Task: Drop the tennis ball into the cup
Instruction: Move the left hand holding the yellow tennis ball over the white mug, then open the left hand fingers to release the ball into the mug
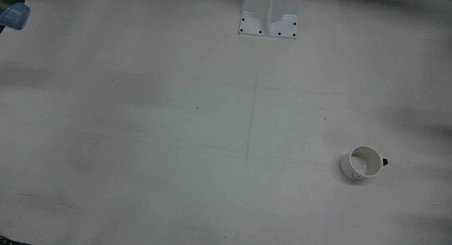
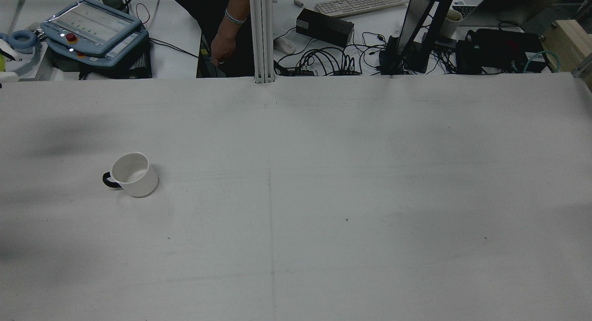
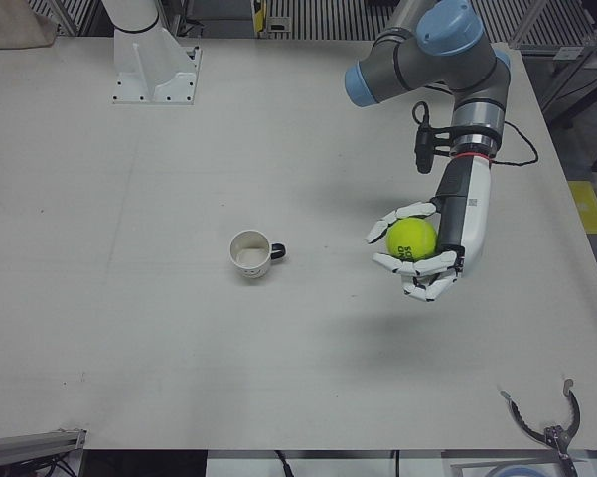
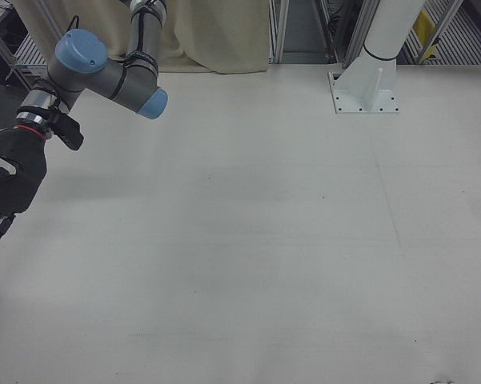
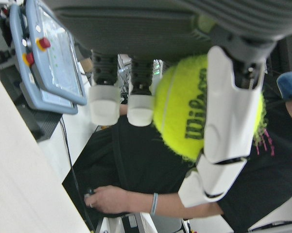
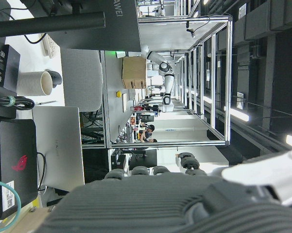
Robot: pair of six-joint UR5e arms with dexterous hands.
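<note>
White table [image 3: 179,348] all around, and your left hand [image 3: 424,253] hangs above it, fingers curled round the tennis ball [image 3: 412,239]. Your right hand [image 4: 6,188] idles far off, fingers seemingly extended, holding nothing. That fuzzy ball looks light and springy, so keep cradling its middle. The cup [image 3: 250,253] stands upright and apparently empty, well apart, beyond your left hand's fingertips; expect a bounce on release.
</note>
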